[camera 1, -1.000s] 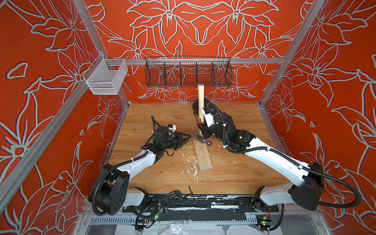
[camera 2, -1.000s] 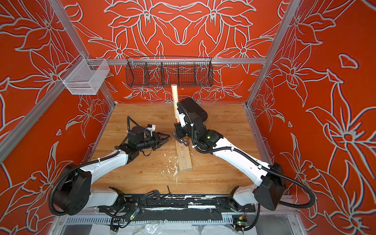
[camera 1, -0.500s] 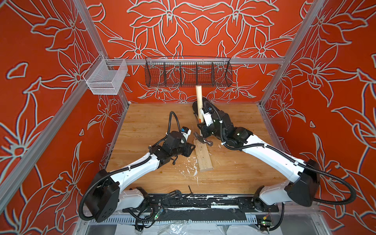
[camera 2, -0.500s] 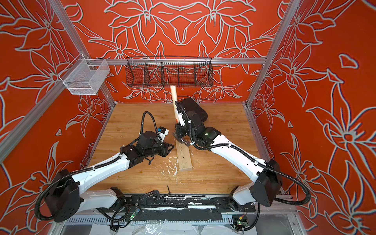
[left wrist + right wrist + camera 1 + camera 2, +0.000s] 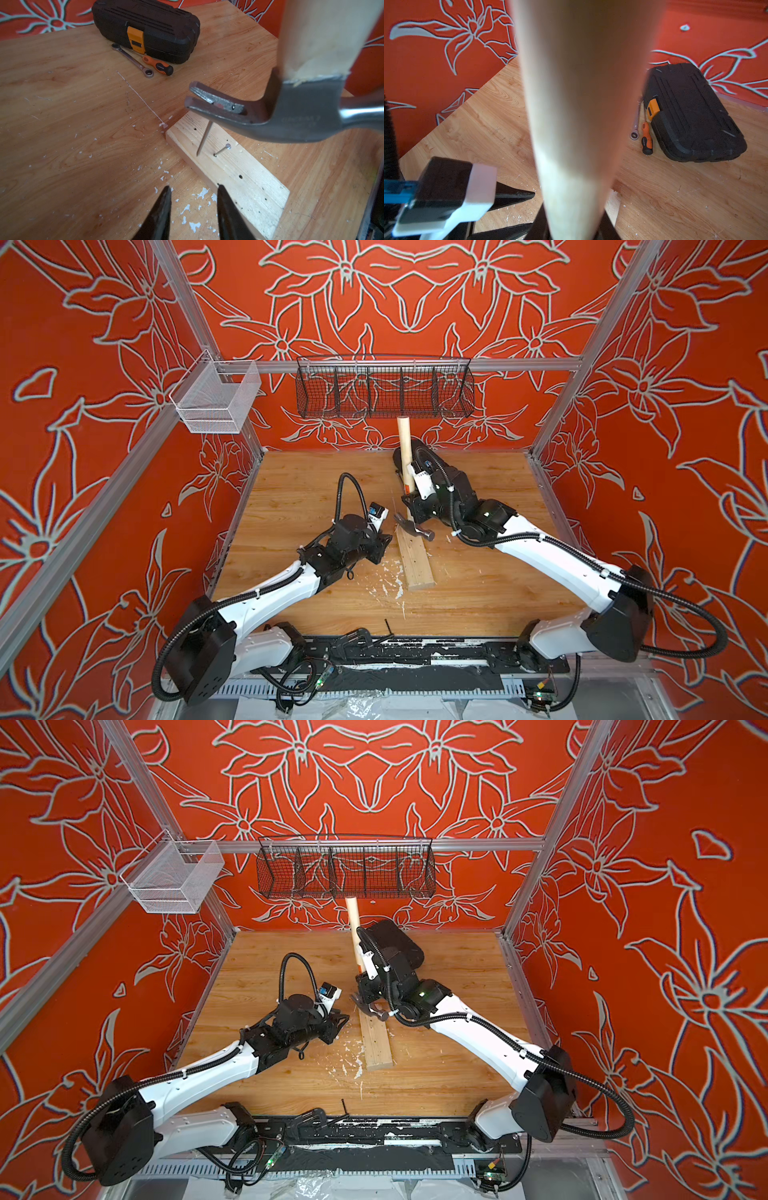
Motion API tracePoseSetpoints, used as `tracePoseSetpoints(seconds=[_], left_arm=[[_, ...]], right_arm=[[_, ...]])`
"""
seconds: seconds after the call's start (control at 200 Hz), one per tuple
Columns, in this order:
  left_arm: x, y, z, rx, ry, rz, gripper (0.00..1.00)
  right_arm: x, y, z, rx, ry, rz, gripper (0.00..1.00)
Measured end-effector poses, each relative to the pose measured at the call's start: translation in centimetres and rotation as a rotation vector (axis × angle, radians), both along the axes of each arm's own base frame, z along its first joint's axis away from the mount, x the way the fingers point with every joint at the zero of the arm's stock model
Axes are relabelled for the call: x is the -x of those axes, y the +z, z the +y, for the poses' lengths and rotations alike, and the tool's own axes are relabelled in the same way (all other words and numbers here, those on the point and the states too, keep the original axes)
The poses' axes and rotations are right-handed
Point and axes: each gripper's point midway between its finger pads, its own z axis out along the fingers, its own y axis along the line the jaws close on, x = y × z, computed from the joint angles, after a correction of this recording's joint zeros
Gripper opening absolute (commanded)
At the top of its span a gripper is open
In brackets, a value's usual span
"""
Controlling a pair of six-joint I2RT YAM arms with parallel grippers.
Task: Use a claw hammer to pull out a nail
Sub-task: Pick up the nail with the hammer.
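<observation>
Since a second ago my left wrist has turned, and my left gripper (image 5: 193, 187) now sits low just beside the long edge of the pale wooden block (image 5: 239, 182). Its two black tapered fingers are apart, with nothing between them. My right gripper (image 5: 410, 501) is clamped on the claw hammer (image 5: 301, 116), gripping the smooth pale wooden handle a little above the head, near the orange-red label. The handle stands close to upright. The dull grey steel head hangs over the far end of the block, its curved, forked claw pointing toward my left side. A thin straight nail (image 5: 204, 137) is caught in the slot of the claw and slants down, its sharp tip hanging free in the air above the block. Just beside it a second nail (image 5: 222, 150) leans out of its hole, with its round head up. The block is rough-sawn and pocked with small dark holes. White flecks (image 5: 195, 225) litter the grained wooden table (image 5: 72, 124).
</observation>
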Motion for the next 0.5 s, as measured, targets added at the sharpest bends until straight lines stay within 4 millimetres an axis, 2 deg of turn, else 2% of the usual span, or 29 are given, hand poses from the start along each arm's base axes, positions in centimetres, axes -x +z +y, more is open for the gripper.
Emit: tracePoseSetpoints(seconds=[0.5], left_arm=[[-0.1,0.1,-1.6,-0.018,-0.080,-0.032,0.35]], right_arm=[[0.4,0.0,0.5,-0.024,0.026,0.022,0.00]])
